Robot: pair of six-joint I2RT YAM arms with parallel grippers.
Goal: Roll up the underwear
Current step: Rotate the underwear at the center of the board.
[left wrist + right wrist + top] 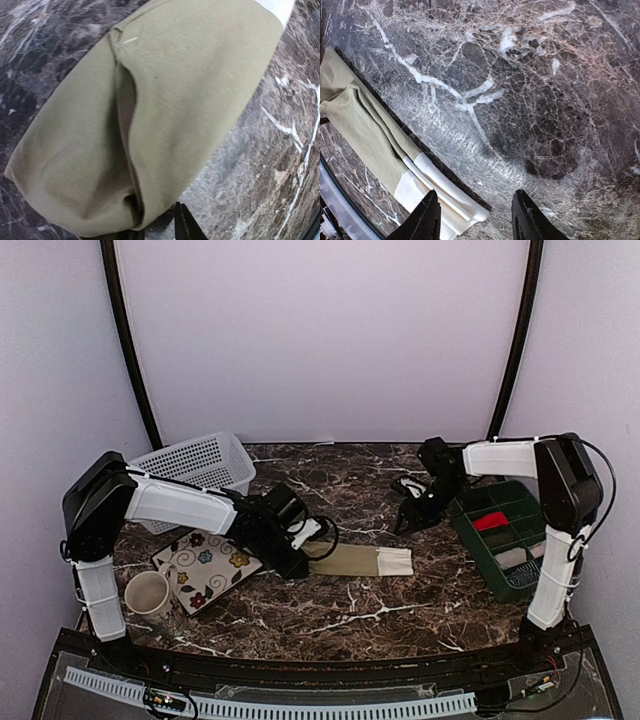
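One underwear [352,560], left pincer [299,564] tips prob. hidden

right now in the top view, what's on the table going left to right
mug → floral plate → olive underwear → green bin

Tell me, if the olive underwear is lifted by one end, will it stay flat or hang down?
Probably hang limp: the olive underwear shows soft folds, so it looks thin and floppy. Pushed across the table, it would likely bunch up, not slide whole.
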